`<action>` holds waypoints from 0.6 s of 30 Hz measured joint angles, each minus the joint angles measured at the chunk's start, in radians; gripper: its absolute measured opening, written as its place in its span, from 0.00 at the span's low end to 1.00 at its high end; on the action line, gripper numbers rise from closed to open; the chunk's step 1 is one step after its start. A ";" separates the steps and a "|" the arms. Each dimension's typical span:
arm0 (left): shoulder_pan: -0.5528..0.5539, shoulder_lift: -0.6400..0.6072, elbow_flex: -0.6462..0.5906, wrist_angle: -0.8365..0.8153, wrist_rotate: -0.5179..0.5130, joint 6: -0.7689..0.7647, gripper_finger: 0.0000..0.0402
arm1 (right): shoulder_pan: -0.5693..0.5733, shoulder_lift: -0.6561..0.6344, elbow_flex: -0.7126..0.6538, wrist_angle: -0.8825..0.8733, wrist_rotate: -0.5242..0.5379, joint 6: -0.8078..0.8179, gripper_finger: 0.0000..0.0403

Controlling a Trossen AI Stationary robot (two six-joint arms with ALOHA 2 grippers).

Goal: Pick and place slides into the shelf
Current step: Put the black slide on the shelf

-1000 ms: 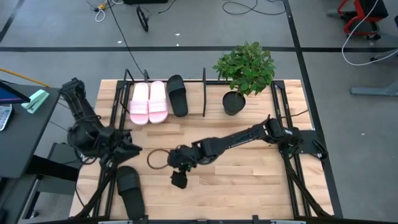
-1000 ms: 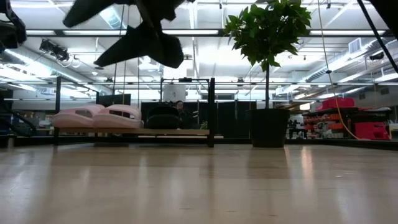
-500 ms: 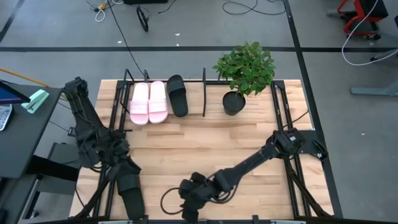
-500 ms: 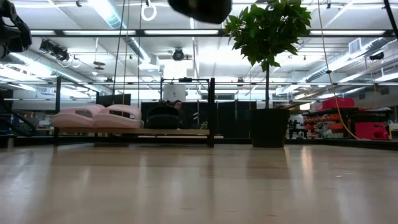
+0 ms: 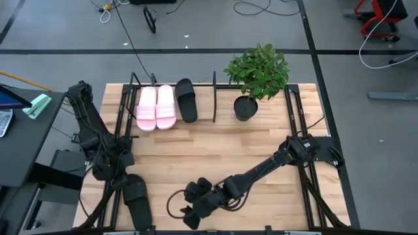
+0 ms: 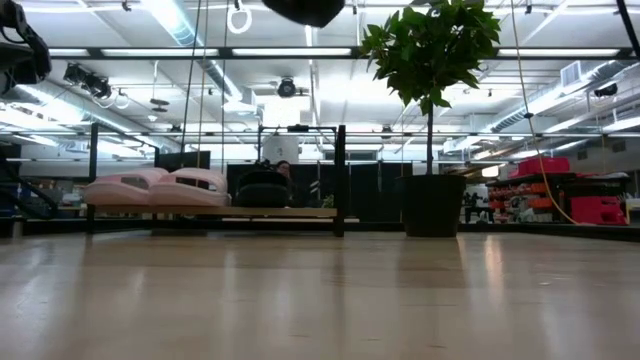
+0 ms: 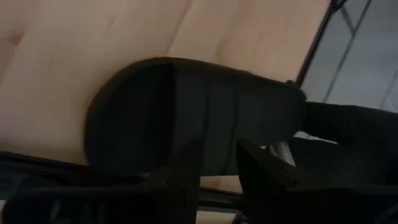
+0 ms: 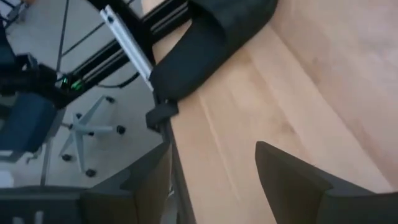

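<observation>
Pale wood-plank tabletop (image 5: 215, 150). High view: low black tube shelf (image 5: 215, 98) at back w/ two pale pink foam slides (image 5: 156, 108) + one black foam slide (image 5: 186, 100); fourth black slide (image 5: 136, 199) front-left, left gripper (image 5: 119, 173) just above it, can't tell finger state. Right gripper (image 5: 191, 217) front-centre. Right wrist view: fingers spread (image 8: 292, 177), nothing between.

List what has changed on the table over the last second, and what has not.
The right arm swung from mid-table to the near edge; its pincer now hangs open and empty there. The left pincer moved toward the near edge onto the loose black slide; whether it grips the slide is unclear. The two pink slides and the other black slide in the shelf, and the plant, stayed put.
</observation>
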 joint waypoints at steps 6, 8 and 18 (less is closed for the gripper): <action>0.000 0.000 0.000 -0.036 -0.006 0.018 0.27 | -0.037 0.000 0.000 0.014 0.001 -0.001 0.59; 0.000 0.000 0.000 -0.045 -0.006 0.030 0.27 | -0.045 0.000 0.000 0.014 0.000 -0.001 0.59; 0.000 0.004 0.000 -0.025 -0.006 0.000 0.52 | -0.063 0.000 0.000 0.021 -0.001 -0.003 0.59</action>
